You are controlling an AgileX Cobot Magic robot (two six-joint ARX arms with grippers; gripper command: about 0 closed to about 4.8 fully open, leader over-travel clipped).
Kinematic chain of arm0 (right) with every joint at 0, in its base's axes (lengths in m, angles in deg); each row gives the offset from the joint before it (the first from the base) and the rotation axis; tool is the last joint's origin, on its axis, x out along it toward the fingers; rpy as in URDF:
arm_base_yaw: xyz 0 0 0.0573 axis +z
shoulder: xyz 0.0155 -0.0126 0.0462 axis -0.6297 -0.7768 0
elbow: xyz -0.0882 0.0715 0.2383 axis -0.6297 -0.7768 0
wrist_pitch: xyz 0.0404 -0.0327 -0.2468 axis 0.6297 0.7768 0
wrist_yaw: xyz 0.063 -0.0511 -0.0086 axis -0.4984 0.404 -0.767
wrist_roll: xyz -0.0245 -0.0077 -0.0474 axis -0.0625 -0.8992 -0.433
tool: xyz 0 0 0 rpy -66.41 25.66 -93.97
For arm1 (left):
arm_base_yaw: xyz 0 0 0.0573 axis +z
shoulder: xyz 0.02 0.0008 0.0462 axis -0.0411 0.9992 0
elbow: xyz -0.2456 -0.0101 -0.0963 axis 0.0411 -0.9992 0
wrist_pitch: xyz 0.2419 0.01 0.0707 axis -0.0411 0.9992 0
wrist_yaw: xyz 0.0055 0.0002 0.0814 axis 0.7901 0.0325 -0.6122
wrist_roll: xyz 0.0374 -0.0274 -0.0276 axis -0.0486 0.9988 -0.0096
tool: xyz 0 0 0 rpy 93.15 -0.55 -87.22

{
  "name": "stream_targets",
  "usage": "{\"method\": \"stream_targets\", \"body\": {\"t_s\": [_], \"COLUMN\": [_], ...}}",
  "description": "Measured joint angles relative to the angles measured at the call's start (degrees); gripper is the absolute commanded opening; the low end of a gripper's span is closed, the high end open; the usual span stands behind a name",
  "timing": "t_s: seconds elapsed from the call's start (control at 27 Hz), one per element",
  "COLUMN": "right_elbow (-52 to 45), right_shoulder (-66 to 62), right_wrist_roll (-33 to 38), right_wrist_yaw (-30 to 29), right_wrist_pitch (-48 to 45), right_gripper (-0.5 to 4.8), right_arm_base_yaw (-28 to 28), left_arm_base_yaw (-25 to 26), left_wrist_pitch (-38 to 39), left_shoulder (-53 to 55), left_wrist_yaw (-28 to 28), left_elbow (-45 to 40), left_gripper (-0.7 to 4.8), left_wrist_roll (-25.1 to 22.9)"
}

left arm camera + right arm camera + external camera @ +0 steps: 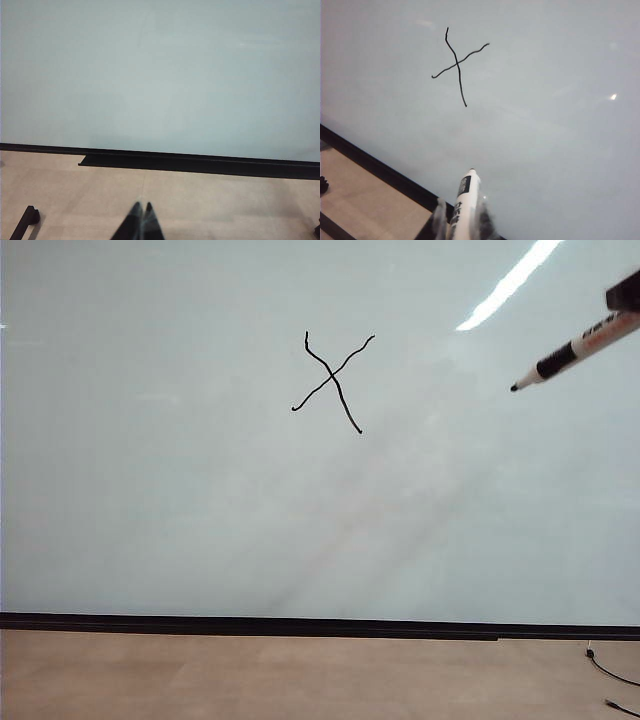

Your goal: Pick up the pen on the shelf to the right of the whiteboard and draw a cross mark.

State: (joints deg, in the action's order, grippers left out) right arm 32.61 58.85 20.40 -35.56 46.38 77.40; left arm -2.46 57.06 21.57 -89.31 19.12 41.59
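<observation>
Nearest my right wrist camera, the right gripper [461,220] was clamped on the pen [465,200], its tip off the whiteboard [200,520], right of the finished cross mark [333,380]. My left gripper [141,220] hung low, fingers pressed together, holding nothing.

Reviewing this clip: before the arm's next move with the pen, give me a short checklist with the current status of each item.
1. Cross mark drawn on the whiteboard, two strokes crossing: ok.
2. Pen held in the right end effector, jaws shut on the barrel: ok.
3. Pen tip clear of the mark, off to its right in the exterior view: ok.
4. Pen tip lifted off the board surface: cannot tell.
5. Left end effector shut, low before the board, holding nothing: ok.
6. Shelf for returning the pen in view: cannot tell.
</observation>
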Motion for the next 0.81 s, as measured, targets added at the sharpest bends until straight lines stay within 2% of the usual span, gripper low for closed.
{"method": "stream_targets", "body": {"t_s": [0.33, 0.48, 0.67, 0.81], "right_elbow": [-5.16, -5.51, -5.49, -5.49], "right_shoulder": [1.16, 1.46, 1.66, 1.75], "right_wrist_roll": [2.03, 2.8, 2.71, 2.71], "right_wrist_yaw": [-0.02, -0.02, -0.31, -3.02], "right_wrist_pitch": [-4.98, -4.44, -2.62, -2.62], "right_gripper": [-0.07, -0.07, -0.07, -0.07], "right_arm_base_yaw": [0.0, -0.09, -4.83, -10.51], "left_arm_base_yaw": [0.0, 0.0, 0.0, 0.0], "left_wrist_pitch": [0.0, 0.0, 0.0, 0.0], "left_shoulder": [0.0, 0.0, 0.0, 0.0], "left_wrist_yaw": [0.0, 0.0, 0.0, 0.0], "left_elbow": [0.0, 0.0, 0.0, 0.0], "left_gripper": [-0.04, -0.05, -0.04, -0.05], "left_wrist_roll": [0.02, 0.0, 0.0, 0.02]}}
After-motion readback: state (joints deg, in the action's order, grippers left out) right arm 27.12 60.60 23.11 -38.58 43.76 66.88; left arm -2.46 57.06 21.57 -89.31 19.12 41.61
